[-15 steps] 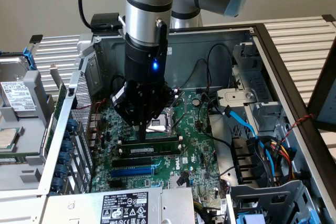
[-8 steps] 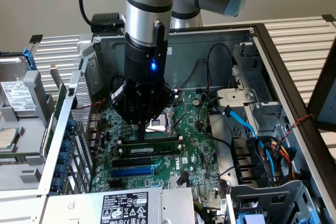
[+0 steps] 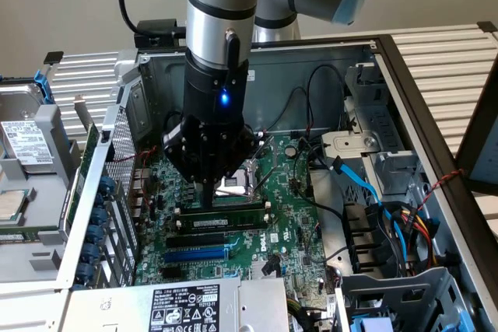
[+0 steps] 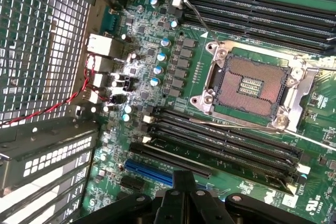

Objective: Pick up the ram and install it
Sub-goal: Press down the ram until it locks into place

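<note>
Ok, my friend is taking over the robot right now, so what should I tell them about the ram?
Gripper: shut, holding nothing, fingertips down by the memory slots, close to the ram's end on the exterior view's left.
Ram: standing in a black slot on the motherboard, near the empty CPU socket.
Done: picked up and put in the slot.
Left: can't tell if it is fully clicked in.

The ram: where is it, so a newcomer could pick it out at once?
Find the open computer case and its green motherboard. Below the square processor socket run long black slots; the ram lies along one, beneath the pincer. Unlike the bare slots, it is green with a white label.
</note>
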Robot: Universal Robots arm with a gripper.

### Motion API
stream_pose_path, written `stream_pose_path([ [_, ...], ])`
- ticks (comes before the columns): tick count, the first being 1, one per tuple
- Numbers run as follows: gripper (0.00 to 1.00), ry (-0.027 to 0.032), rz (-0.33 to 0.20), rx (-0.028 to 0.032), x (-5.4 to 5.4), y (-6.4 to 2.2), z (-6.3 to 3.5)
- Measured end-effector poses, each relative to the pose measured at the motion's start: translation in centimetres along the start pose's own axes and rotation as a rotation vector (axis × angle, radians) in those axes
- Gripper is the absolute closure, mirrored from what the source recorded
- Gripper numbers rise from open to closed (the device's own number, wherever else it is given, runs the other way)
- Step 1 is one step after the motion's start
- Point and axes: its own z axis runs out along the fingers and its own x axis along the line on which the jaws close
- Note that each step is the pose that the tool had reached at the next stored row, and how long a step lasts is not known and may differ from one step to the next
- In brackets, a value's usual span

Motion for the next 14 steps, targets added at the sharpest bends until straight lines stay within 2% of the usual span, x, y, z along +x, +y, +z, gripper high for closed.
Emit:
stream_pose_path([
  [8,0.89,0.0061,0.085,-0.0141,0.0,0.0,0.0],
  [14,0.89,0.0066,0.089,-0.015,0.0,0.0,0.0],
])
